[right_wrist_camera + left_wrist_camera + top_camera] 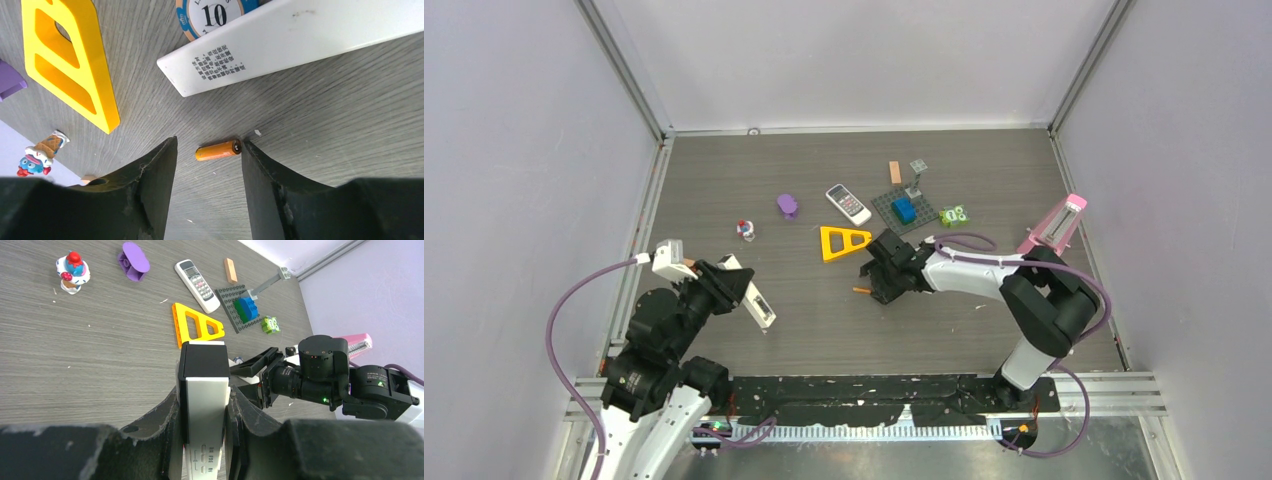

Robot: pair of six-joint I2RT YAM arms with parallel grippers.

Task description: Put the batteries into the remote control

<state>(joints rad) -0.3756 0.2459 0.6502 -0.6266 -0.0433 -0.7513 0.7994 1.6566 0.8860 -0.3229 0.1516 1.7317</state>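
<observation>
The left hand [204,405] is closed tight on the remote [758,304], one finger on each long side. The remote's far end carries a black section and points toward the middle of the table [824,330]. Whether that end touches the wood I cannot tell. In the right wrist view a separate printed white piece lies across the top, with a blue-rimmed chip [215,15] marked 10 showing behind it.

The right hand [209,155] is low over the table with its jaws apart and nothing held. Between them on the wood lies an orange battery [216,150]. One of the fingers [255,170] is just beside the battery's dark tip, and the other is clear of it.

A yellow triangle [844,242] lies flat just beyond the right hand. Farther back are a keypad remote [848,203], a purple piece [787,205] and a small ice-cream toy [745,229]. A grey plate [886,203] with a blue brick [904,209] on it lies beside the keypad remote, with a green toy [953,215] just to its right and a tan block [894,172] behind
</observation>
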